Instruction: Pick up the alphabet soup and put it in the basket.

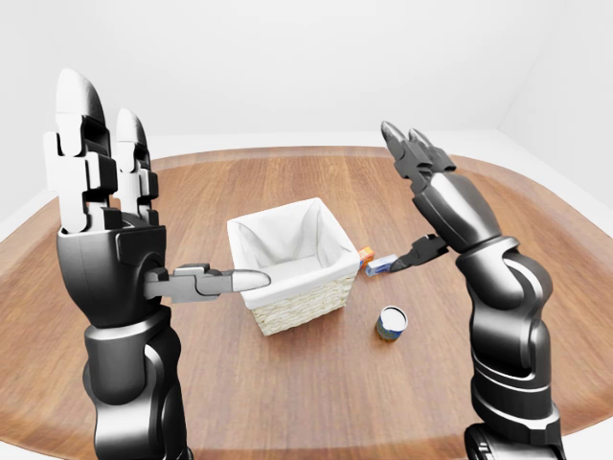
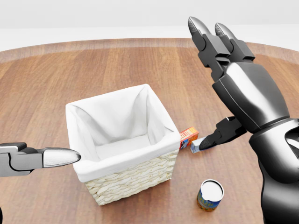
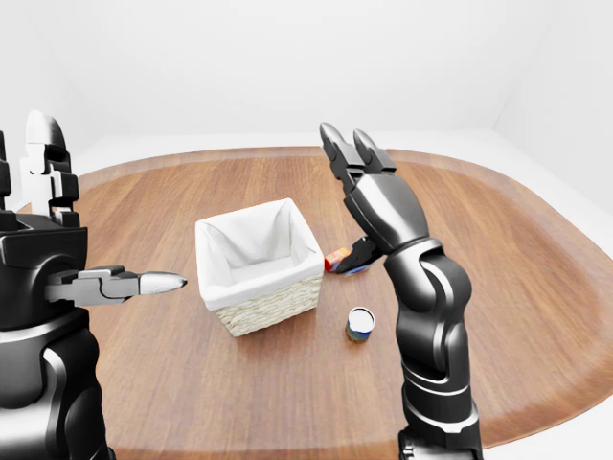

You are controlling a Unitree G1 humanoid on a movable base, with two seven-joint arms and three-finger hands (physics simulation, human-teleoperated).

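Two robot hands, left [image 1: 96,206] and right [image 2: 243,88], are spread, holding nothing. Soup can [image 2: 210,195] stands upright beside basket [image 2: 124,144]. Right hand should descend squarely around it.

No text, brand or number reads clearly anywhere. The alphabet soup [image 2: 210,195] can, standing upright below the right hand [image 2: 243,88] in the head view, carries a blue and yellow label whose printing is too small to make out. The orange box [image 2: 188,136] lying just beside that hand's thumb shows pale lettering on its face, but it stays a blur and cannot be read.
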